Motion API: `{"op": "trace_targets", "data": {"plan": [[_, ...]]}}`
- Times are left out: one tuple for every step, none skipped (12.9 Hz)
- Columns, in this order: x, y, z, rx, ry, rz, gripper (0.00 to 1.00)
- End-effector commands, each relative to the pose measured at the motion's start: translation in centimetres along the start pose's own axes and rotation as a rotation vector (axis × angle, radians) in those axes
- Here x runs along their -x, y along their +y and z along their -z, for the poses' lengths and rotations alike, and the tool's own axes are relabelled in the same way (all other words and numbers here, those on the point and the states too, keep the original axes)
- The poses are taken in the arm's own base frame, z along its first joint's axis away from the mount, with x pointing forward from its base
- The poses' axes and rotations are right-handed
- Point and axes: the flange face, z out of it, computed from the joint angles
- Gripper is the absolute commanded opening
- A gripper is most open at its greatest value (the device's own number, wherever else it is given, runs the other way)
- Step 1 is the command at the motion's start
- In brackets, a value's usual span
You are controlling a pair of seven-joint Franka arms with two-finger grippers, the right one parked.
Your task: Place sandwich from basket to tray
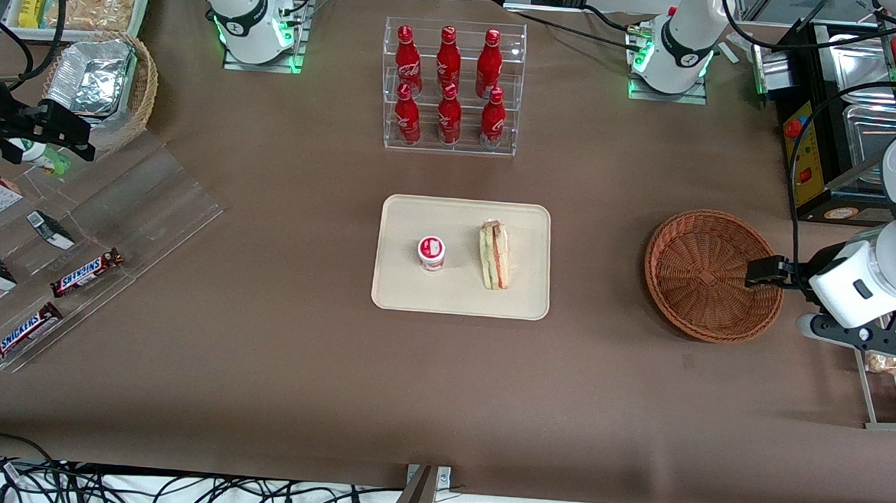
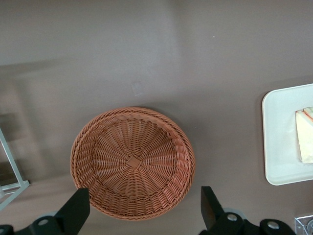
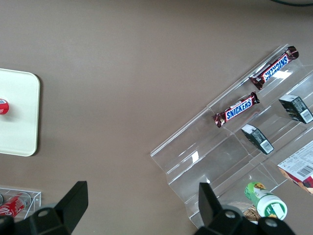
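The clear-wrapped wedge sandwich [image 1: 495, 254] [image 2: 305, 134] lies on the beige tray [image 1: 454, 290] [image 2: 279, 137], beside a small cup. The reddish-brown wicker basket [image 1: 700, 272] [image 2: 132, 161] sits toward the working arm's end of the table with nothing in it. My left gripper [image 1: 763, 270] [image 2: 143, 201] hangs above the basket's rim on the side away from the tray. It is open, both black fingers spread wide, and nothing is between them.
A small white cup with a red lid [image 1: 431, 252] stands on the tray. A clear shelf of red cola bottles [image 1: 451, 87] stands farther from the front camera than the tray. Acrylic shelves with Snickers bars [image 1: 86, 272] and a tan basket of foil packets [image 1: 100, 88] lie toward the parked arm's end.
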Motion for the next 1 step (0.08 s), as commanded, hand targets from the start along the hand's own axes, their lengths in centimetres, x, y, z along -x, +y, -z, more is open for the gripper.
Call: {"op": "trace_targets", "data": {"plan": [[0.33, 0.15, 0.72, 0.005, 0.002, -0.018, 1.0]]}}
